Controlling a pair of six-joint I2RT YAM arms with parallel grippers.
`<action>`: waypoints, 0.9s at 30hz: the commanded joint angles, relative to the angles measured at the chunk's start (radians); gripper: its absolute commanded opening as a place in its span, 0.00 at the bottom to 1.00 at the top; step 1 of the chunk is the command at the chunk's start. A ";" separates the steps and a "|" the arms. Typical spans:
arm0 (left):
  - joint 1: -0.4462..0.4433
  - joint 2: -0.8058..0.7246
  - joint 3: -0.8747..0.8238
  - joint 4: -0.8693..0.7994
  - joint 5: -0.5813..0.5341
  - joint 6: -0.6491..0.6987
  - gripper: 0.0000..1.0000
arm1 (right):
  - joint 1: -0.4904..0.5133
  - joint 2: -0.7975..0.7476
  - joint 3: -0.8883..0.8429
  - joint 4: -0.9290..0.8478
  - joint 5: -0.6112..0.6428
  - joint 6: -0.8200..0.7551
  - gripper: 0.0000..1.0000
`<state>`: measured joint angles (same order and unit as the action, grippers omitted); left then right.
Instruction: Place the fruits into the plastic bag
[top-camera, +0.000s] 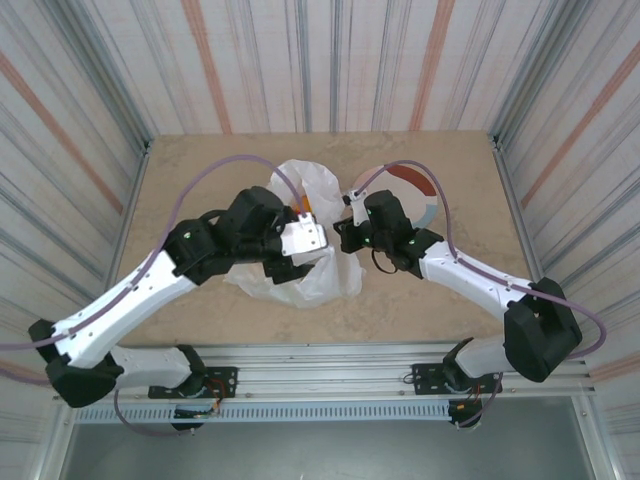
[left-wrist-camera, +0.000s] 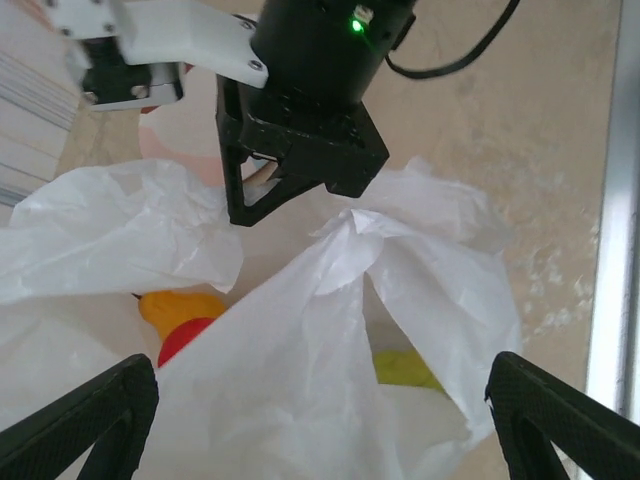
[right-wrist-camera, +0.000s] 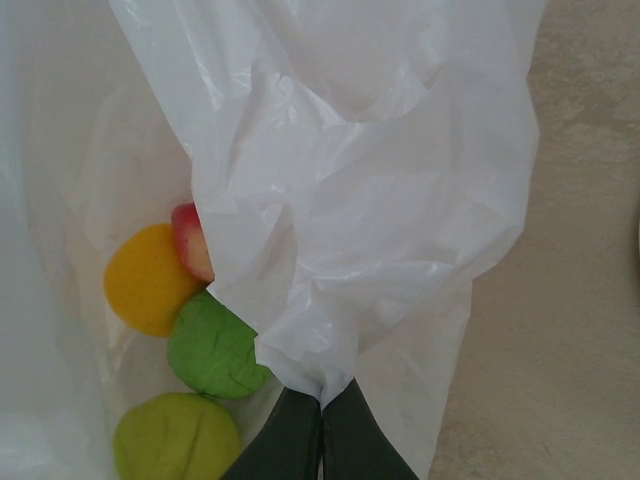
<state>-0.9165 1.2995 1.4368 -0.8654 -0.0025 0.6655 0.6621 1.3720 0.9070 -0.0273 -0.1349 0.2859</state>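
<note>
Thin white translucent plastic bag (top-camera: 310, 283) sits mid-bench (top-camera: 200, 160), between my arms. Right wrist view: right gripper (right-wrist-camera: 320, 425), jaws clenched on a fold of bag film. Inside lie yellow-orange fruit (right-wrist-camera: 150, 278), red fruit (right-wrist-camera: 192, 240), green fruit (right-wrist-camera: 215, 345), pale green fruit (right-wrist-camera: 175, 435). Left wrist view: left gripper (left-wrist-camera: 320, 430), jaws released, spread wide above the bag. Top view: round pale plate with red-and-blue rim (top-camera: 425, 195) beside the bag, partly hidden by my right arm.

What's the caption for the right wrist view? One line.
The right tool pinches the plastic bag at its edge; four fruits sit inside.
</note>
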 joint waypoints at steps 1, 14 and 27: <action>-0.010 0.058 0.046 -0.038 -0.061 0.155 0.89 | -0.010 -0.021 -0.005 0.013 -0.018 0.031 0.00; -0.026 0.165 0.051 -0.027 -0.087 0.165 0.39 | -0.019 -0.051 -0.038 0.026 -0.010 0.049 0.00; 0.003 -0.104 -0.093 0.184 0.048 -0.150 0.00 | -0.061 -0.153 -0.021 0.038 0.029 0.184 0.00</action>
<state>-0.9310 1.2732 1.3548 -0.7765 -0.0299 0.6224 0.6083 1.2579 0.8742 -0.0128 -0.1276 0.4114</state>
